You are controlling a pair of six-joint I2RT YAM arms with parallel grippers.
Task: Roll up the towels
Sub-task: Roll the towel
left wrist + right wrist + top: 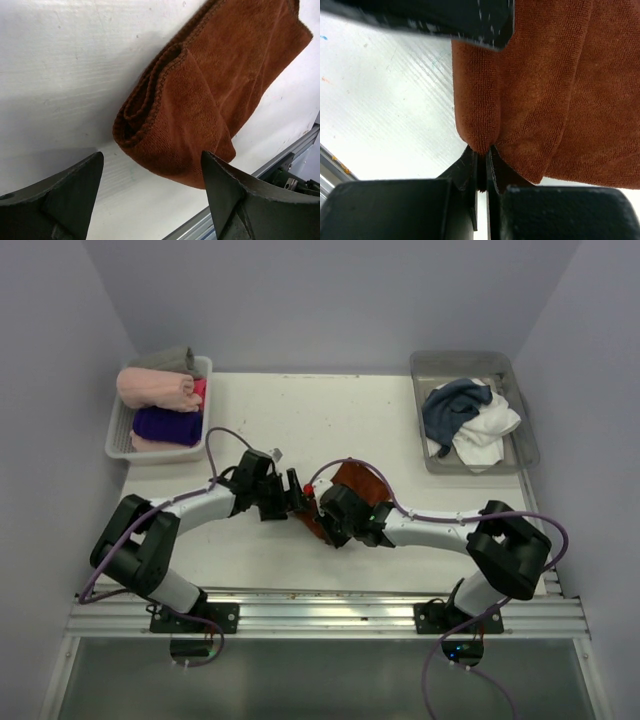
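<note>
the white table (300, 420) lies under both arms, which reach in from the near edge and meet over its middle. far ahead of the right gripper (322, 522) and off to its right stands a grey tray (462, 358), with a dark blue towel (452, 405) bunched against a white towel (492, 428) inside it. far ahead of the left gripper (295, 495) and off to its left stands a pale basket (117, 438) with a pink cloth roll (155, 388) and a purple cloth roll (165, 425).

the brown towel (358, 480) lies on the table right between the two grippers, partly hidden by the right one in the overhead view. in the left wrist view the brown towel (225, 75) is folded lengthwise, and its near end curls over into a loose roll just in front of the left gripper (152, 156), whose jaws stand wide apart with nothing in them. in the right wrist view the right gripper (481, 155) has its jaws pressed together, clamped on a fold at the near edge of the brown towel (545, 100).
</note>
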